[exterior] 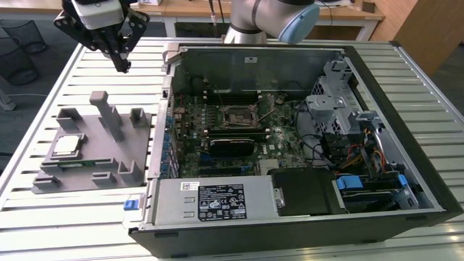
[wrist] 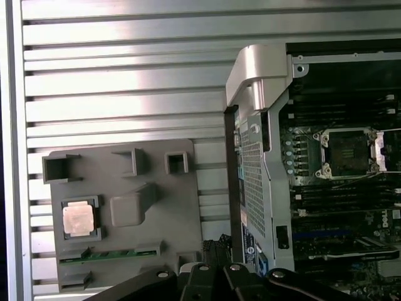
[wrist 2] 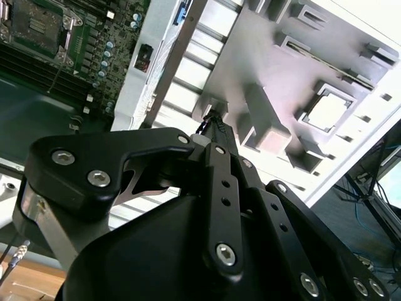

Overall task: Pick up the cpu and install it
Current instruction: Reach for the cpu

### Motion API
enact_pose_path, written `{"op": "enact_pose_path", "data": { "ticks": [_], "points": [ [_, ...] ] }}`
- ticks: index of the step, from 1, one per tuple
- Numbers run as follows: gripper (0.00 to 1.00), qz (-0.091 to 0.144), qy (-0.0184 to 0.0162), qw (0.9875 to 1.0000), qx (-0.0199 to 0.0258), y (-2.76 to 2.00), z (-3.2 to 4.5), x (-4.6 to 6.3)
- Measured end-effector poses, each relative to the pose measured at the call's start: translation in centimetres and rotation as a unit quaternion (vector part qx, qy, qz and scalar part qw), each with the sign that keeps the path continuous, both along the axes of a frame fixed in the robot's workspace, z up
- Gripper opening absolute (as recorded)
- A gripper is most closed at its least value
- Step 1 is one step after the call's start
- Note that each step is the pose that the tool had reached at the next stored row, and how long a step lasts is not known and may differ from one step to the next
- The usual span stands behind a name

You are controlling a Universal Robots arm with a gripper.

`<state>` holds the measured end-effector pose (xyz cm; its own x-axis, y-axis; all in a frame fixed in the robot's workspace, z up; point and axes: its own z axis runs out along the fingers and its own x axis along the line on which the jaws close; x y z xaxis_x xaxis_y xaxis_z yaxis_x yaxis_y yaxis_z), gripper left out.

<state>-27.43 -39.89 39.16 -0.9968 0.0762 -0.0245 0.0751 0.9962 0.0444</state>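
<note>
On the slatted table [exterior: 73, 217], near its edge at the exterior view's left, lies a grey tray [exterior: 87, 128]. The cpu [exterior: 67, 144] sits flat in a square recess by the tray's left edge, metal top up; both wrist views show the cpu [wrist: 78, 220] [wrist 2: 329, 111] seated there. A green memory stick [exterior: 87, 163] lies in a slot just beside it, toward the tray's near edge. The gripper [exterior: 123, 68] hangs high over the tray's right side, well apart from the cpu, its tips drawn together with nothing between them. Further right the open case [exterior: 210, 201] lies on the table, its socket [exterior: 240, 115] mid-board.
</note>
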Motion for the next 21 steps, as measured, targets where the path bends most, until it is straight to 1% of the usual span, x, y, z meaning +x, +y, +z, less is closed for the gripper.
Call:
{"op": "enact_pose_path", "data": {
  "ticks": [7,11,16,21],
  "points": [
    [0.11,0.0,0.0,1.0,0.0,-0.01,-0.08,-0.9],
    [0.11,0.0,0.0,1.0,0.0,-0.18,-0.14,-1.4],
    [0.11,0.0,0.0,1.0,0.0,-0.64,-0.22,-1.9],
    [0.11,0.0,0.0,1.0,0.0,-1.32,-0.27,-2.5]
  ]
}}
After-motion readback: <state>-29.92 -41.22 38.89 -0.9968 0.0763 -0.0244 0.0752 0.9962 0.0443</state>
